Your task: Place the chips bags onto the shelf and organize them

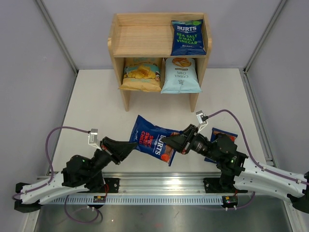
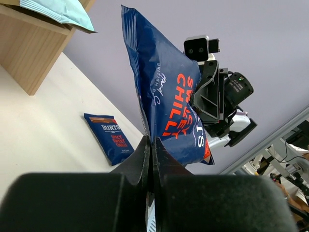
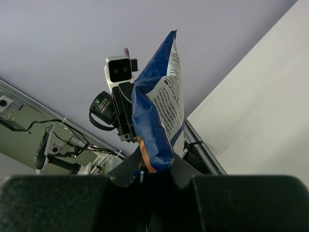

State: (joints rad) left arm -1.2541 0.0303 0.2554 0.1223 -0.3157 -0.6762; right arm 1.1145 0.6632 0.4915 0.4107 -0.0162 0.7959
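Note:
A dark blue BURTS sweet chilli bag (image 1: 153, 139) hangs above the table between both grippers. My left gripper (image 1: 133, 143) is shut on its left edge, seen close in the left wrist view (image 2: 152, 142) with the bag (image 2: 166, 96) standing up from the jaws. My right gripper (image 1: 166, 141) is opening slightly on the bag's right corner (image 3: 157, 111), seen in the right wrist view (image 3: 153, 166). A second BURTS bag (image 1: 223, 135) lies flat on the table, partly under my right arm. The wooden shelf (image 1: 145, 38) holds a BURTS sea salt bag (image 1: 187, 37) on top, with a yellow bag (image 1: 141, 73) and a cassava bag (image 1: 180, 75) below.
The upper tier's left half (image 1: 142, 41) is bare wood. The shelf's side panel (image 2: 34, 53) and the cassava bag's corner (image 2: 63, 12) show in the left wrist view, with the flat bag (image 2: 110, 136) on the white table. Grey walls enclose the table.

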